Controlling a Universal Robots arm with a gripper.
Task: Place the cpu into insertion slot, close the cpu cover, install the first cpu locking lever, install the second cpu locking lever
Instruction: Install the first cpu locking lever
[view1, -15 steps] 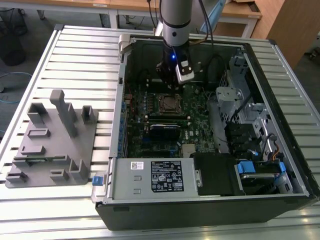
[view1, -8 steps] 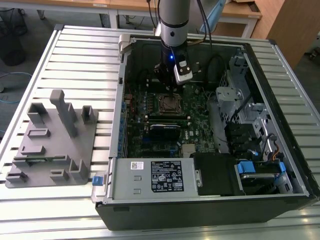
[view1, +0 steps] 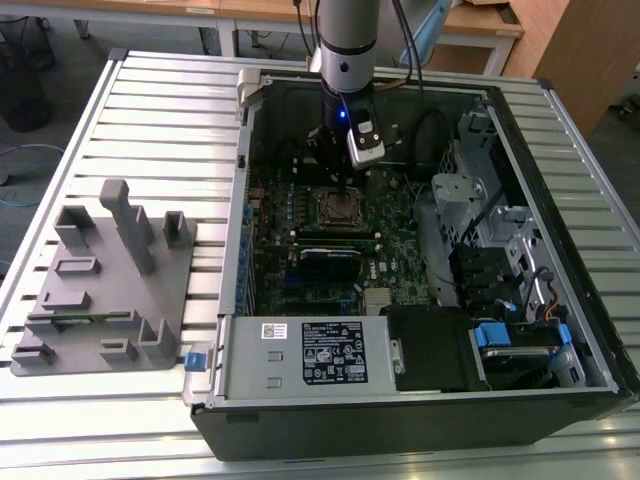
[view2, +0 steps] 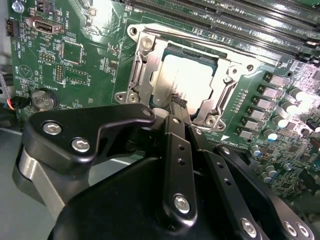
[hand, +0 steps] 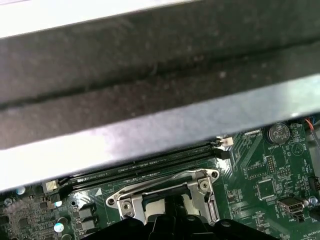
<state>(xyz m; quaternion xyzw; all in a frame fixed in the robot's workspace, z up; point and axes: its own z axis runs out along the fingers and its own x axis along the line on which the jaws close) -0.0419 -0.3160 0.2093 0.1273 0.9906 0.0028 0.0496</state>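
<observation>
The cpu (view2: 192, 77) lies flat in the insertion slot (view1: 340, 208) of the green motherboard, its silver-grey top showing. The cpu cover (view2: 145, 70), a silver frame plate, lies down around it. A thin metal lever rod (view2: 200, 46) runs along one side of the socket. My gripper (view2: 177, 102) hangs just over the socket's edge, its black fingers (view2: 175, 150) drawn together to a narrow tip with nothing between them. In the exterior view the gripper (view1: 345, 187) stands inside the open computer case, directly above the socket. The first wrist view shows the socket frame (hand: 200, 192) past the gripper body.
Long black memory slots (view2: 240, 20) run beside the socket. A case wall (hand: 150, 115) rises close by. The power supply box (view1: 300, 352) sits at the case front, and a drive cage (view1: 480, 220) at the exterior view's right. A grey fixture plate (view1: 105, 280) lies outside on the left.
</observation>
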